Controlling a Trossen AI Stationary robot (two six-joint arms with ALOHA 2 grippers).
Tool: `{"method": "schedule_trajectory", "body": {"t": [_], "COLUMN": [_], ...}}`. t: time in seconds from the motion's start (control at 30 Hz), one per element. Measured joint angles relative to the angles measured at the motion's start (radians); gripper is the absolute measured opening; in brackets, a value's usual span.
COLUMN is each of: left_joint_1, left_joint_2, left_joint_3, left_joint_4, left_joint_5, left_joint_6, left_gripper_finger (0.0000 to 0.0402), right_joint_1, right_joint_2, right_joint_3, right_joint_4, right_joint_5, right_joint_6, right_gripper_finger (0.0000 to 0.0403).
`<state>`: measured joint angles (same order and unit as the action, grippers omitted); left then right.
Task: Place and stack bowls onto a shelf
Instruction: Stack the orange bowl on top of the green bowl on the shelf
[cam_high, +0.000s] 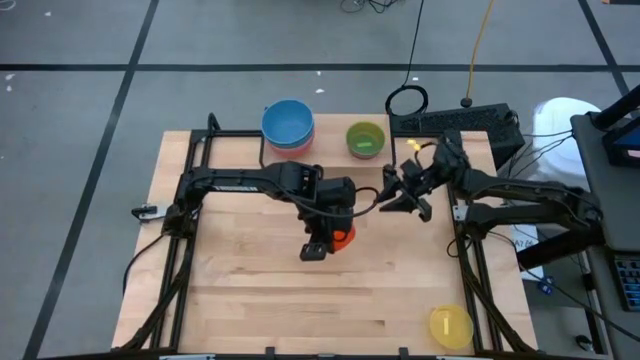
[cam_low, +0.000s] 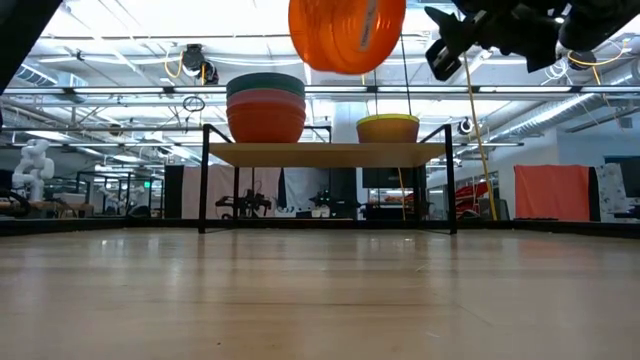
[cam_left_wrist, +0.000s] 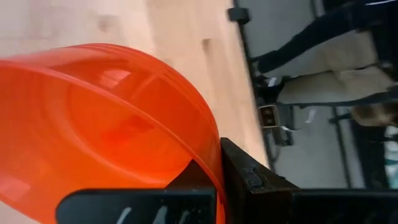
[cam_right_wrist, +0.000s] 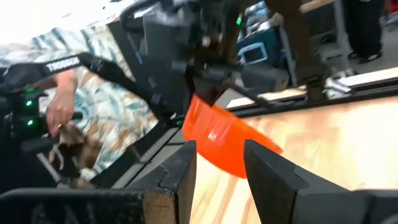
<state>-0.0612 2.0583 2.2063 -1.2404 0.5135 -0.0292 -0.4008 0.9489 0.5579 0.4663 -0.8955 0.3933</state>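
Observation:
An orange bowl (cam_high: 343, 237) hangs over the middle of the table with my left gripper (cam_high: 320, 245) shut on it; in the low view the bowl (cam_low: 347, 35) is well above the shelf's height. The shelf (cam_low: 325, 153) stands at the far edge on thin black legs. On it rests a stack of bowls (cam_low: 265, 105) with a blue one on top (cam_high: 288, 124), and to its right a green bowl (cam_high: 365, 140) nested in another. My right gripper (cam_high: 405, 195) hovers open to the right of the orange bowl, level and pointing at it (cam_right_wrist: 224, 140), touching nothing. My left gripper holds the orange bowl by its rim (cam_left_wrist: 208, 163), the wall pinched between the two fingers, one finger (cam_left_wrist: 249, 180) outside and the other inside the hollow. The fingers slant downward. The bowl is lifted clear of the table and tipped onto its side.
A yellow bowl (cam_high: 450, 325) lies near the table's near right corner. Black frame rails (cam_high: 185, 210) run along the left and right edges. A black keyboard (cam_high: 460, 122) lies past the far right corner. A person (cam_right_wrist: 93, 106) shows beyond the table in the right wrist view.

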Motion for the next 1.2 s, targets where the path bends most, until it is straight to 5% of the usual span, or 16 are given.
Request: {"method": "schedule_trajectory", "body": {"t": [0.47,1.2], "left_joint_1": [-0.011,-0.034], "left_joint_2": [0.019,0.018], "left_joint_3": [0.001,0.000], "left_joint_4": [0.087,0.123], "left_joint_5": [0.148,0.171], "left_joint_6": [-0.016,-0.023], "left_gripper_finger": [0.0003,0.0003], "right_joint_1": [0.117,0.261], "right_joint_2": [0.190,0.405], "right_joint_3": [0.014,0.173], "right_joint_4": [0.152,0.158], "right_joint_5": [0.009,-0.080], "right_joint_6": [-0.068,-0.118], "right_gripper_finger": [0.0125,0.0125]}}
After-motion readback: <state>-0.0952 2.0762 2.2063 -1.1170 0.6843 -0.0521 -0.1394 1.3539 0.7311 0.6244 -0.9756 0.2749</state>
